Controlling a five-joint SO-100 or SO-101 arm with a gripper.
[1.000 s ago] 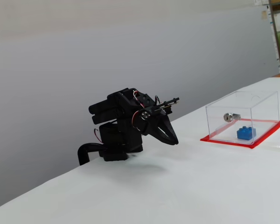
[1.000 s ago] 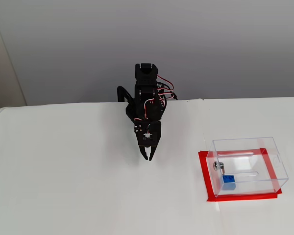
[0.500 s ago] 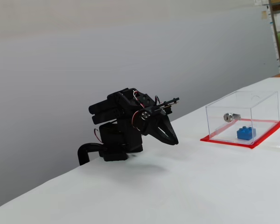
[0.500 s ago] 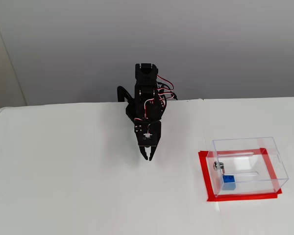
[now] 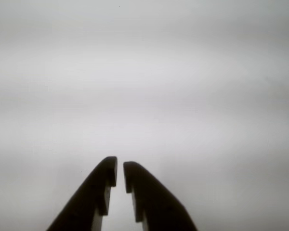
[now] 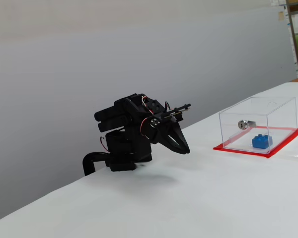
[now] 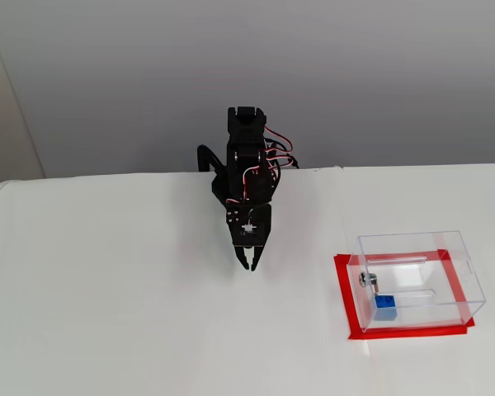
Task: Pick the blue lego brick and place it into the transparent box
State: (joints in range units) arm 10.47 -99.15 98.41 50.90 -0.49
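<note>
Black and two-fingered, the gripper point(image 5: 119, 175) hangs folded down close to the arm's base, its tips nearly together with only a thin slit between them and nothing held; in the wrist view the fingers point(image 5: 98, 192) frame only bare white table. From a fixed view the gripper point(image 6: 185, 149) points down at the white table top point(image 6: 213, 198) near the far edge, well apart from everything else.

Off to the right in both fixed views stands the clear plastic rectangular box point(image 7: 417, 276) on its red tape outline point(image 7: 345, 293). The small bright blue studded lego brick point(image 7: 385, 308) already sits inside it, low in the near left corner as a fixed view shows it, just beside a small silver metal fitting point(image 7: 365, 280) on the left wall. The side-on fixed view agrees: the brick point(image 6: 261, 141) rests on the box floor point(image 6: 283, 136) behind the see-through wall.

To my eye the placing looks finished and the arm is parked. Little seems left to go wrong unless the arm swings out again: a sweep to the right could knock the light box and slide it. The brick lies close to the wall, so a hard jolt might tip or shift it.
</note>
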